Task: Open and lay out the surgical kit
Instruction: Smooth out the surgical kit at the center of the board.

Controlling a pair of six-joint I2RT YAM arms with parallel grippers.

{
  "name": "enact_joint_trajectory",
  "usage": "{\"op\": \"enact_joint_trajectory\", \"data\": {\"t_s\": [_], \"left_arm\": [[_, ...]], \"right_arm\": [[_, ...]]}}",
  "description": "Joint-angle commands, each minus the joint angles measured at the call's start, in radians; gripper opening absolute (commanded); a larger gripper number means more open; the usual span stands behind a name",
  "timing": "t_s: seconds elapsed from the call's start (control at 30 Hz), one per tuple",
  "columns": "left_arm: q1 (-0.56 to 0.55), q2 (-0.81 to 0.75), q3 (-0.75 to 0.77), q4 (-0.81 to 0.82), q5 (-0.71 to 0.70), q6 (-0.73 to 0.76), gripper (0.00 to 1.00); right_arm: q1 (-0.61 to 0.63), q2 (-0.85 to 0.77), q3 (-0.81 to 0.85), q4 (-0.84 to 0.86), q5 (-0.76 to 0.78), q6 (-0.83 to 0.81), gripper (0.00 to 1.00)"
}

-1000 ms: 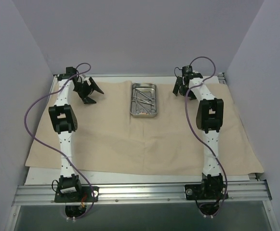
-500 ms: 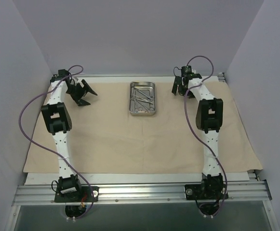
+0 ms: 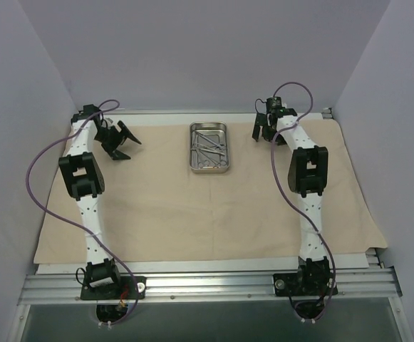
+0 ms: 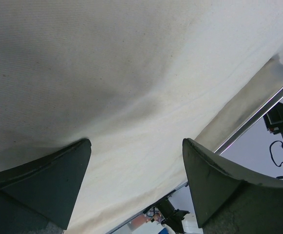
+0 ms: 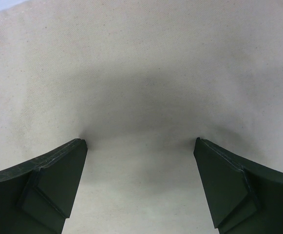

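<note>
Leftward displacement of the left arm is the main change: its left gripper [image 3: 116, 139] has swung out toward the far-left corner of the wide beige cloth wrap [image 3: 207, 210]. The right gripper [image 3: 262, 128] has shifted only slightly, staying at the far right. The cloth outline has also turned a little. Its near-left corner now sits nearer than before and its near-right corner farther. The small shiny rectangular steel tray [image 3: 211, 171] has drifted a touch left with it, so the arms appear to be dragging the cloth flat.

Assessment: the wrap is already open and spread over the table with only shallow creases. Smoothing looks close to finished. The slim steel instruments [image 3: 210, 146] lie heaped in the tray and none is laid out yet, so most of the task remains.

Left gripper, wrist view: the fingers [image 4: 48, 185] are spread wide and hold nothing. Bare cloth fills the gap, and the cloth's edge and a silver table rail [image 4: 258, 105] show to one side. Whether the tips touch the fabric cannot be told.

Right gripper, wrist view: the fingers [image 5: 48, 180] are equally wide apart and empty. They are close over the cloth, with a dark shadow between them. Contact is probable but not confirmed.

Position of task items: the tray stands at far centre of the cloth, between the two grippers and well apart from both. Only the left wrist view shows it. Each arm would have to move inward to reach the instruments.
</note>
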Motion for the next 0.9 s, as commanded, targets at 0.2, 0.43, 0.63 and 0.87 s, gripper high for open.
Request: {"op": "enact_joint_trajectory", "data": {"t_s": [0.2, 0.43, 0.63, 0.87], "left_arm": [[0.031, 0.038, -0.143, 0.045, -0.243, 0.065, 0.91], [0.044, 0.007, -0.071, 0.031, -0.254, 0.126, 0.95], [0.019, -0.203, -0.161, 0.094, -0.395, 0.128, 0.97], [-0.060, -0.501, -0.451, 0.136, -0.594, 0.179, 0.94]], "right_arm": [[-0.006, 0.049, -0.186, -0.067, -0.098, 0.013, 1.00], [0.003, 0.074, -0.039, -0.115, -0.107, -0.009, 1.00], [0.012, -0.095, -0.039, -0.117, -0.069, 0.008, 1.00], [0.116, -0.420, -0.316, -0.164, -0.009, 0.016, 1.00]]}}
